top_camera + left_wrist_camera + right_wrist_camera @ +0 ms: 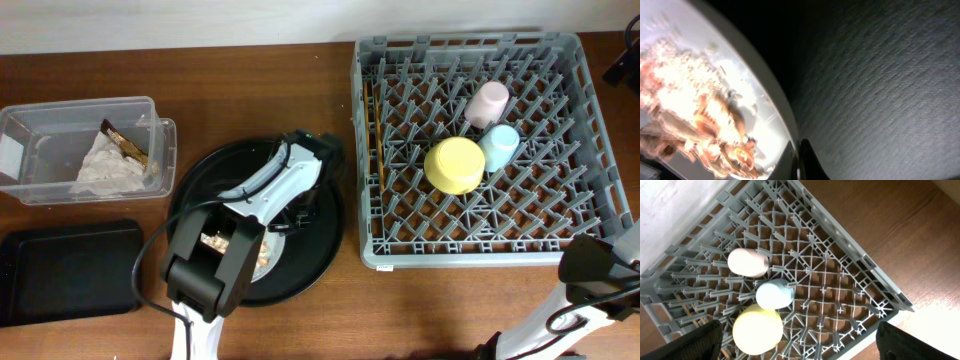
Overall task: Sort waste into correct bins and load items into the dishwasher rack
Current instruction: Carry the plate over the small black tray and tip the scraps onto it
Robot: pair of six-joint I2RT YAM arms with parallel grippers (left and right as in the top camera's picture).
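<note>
- The clear tub (pixel 80 145) sits at the far left of the table. The crumpled white napkin (pixel 105 168) and the gold-brown wrapper (pixel 128 146) lie inside it.
- The flat black tray (pixel 70 272) lies just in front of the tub.
- The big round black tray (pixel 325 250) is in the middle. The pale grey plate (pixel 771 112) sits on it with the flaky food scraps (pixel 700 115) piled on top.
- The left claw (pixel 801 162) is down by the plate's edge with its fingers together. The edge is pinched between them.
- The big grey rack (pixel 470 258) is on the right. The wooden chopsticks (pixel 378 130) lie along its left side.
- The yellow bowl (pixel 454 165), the blue cup (pixel 499 147) and the pink cup (pixel 487 103) sit upside down in the rack, close together.
- The right claw (pixel 810 347) hangs over the rack's right side. Its fingers (pixel 705 340) are wide apart and hold nothing.
</note>
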